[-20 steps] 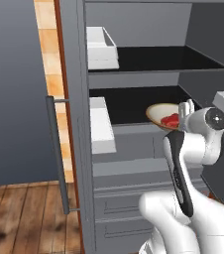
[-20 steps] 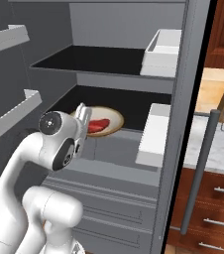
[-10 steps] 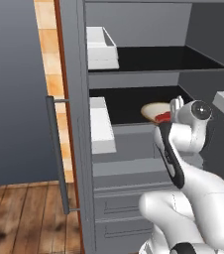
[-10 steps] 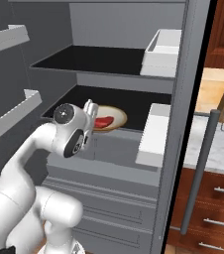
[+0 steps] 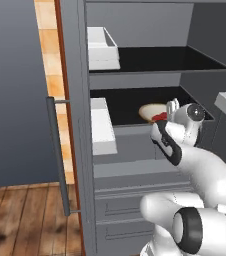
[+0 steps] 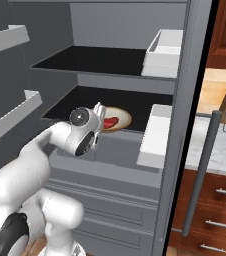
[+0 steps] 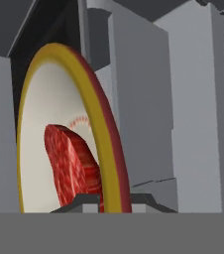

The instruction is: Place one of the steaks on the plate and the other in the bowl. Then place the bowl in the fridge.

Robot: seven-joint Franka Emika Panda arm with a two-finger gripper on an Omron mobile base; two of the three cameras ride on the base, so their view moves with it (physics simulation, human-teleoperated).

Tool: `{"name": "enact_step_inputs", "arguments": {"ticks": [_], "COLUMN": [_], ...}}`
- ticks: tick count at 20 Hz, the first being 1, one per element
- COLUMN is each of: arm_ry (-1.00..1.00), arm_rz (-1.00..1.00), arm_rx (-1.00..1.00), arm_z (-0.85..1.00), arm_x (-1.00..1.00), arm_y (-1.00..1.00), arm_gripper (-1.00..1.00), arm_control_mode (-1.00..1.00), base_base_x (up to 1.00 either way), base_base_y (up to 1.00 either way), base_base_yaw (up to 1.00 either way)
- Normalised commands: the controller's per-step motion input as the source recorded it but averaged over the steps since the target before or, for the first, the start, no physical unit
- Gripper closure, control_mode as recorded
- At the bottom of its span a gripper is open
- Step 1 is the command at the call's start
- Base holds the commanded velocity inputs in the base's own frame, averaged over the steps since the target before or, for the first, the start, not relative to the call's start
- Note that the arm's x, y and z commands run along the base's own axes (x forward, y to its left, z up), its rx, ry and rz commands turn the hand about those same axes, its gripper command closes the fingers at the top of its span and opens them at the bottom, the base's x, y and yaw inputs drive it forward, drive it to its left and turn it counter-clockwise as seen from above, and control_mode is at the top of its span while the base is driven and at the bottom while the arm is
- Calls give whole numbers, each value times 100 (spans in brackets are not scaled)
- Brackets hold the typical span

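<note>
Cream-white bowl (image 6: pixel 116 119) with the red steak (image 6: pixel 110 122) now held above the front of the fridge's (image 5: pixel 135 55) black lower shelf (image 5: pixel 125 102), carried further in than a second earlier, so moving further in, setting down and release remained. Claw (image 7: pixel 113 201) kept pressed together, pinching the bowl's tan rim at the near edge.

We see the bowl (image 5: pixel 151 111) held above the front of the fridge's (image 5: pixel 135 75) lower black shelf, its near side hidden behind the robot's wrist. Only a sliver of the red steak (image 5: pixel 159 118) shows there. In the hand view the bowl's (image 7: pixel 109 149) lower rim is cut off at the bottom, and we cannot tell how the jaws stand on it.
</note>
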Motion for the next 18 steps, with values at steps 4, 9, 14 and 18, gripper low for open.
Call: {"name": "enact_step_inputs", "arguments": {"ticks": [4, 9, 14, 18], "arm_ry": [4, 7, 2, 0], "arm_rz": [0, 0, 0, 0], "arm_rx": [0, 0, 0, 0], "arm_z": [-7, -6, -16, -32], "arm_x": [90, 94, 85, 67], "arm_y": [-2, -9, -16, -5], "arm_gripper": [100, 100, 100, 100], "arm_control_mode": [-100, -100, -100, -100], "base_base_x": [0, 0, 0, 0], "base_base_y": [0, 0, 0, 0], "base_base_yaw": [0, 0, 0, 0]}}
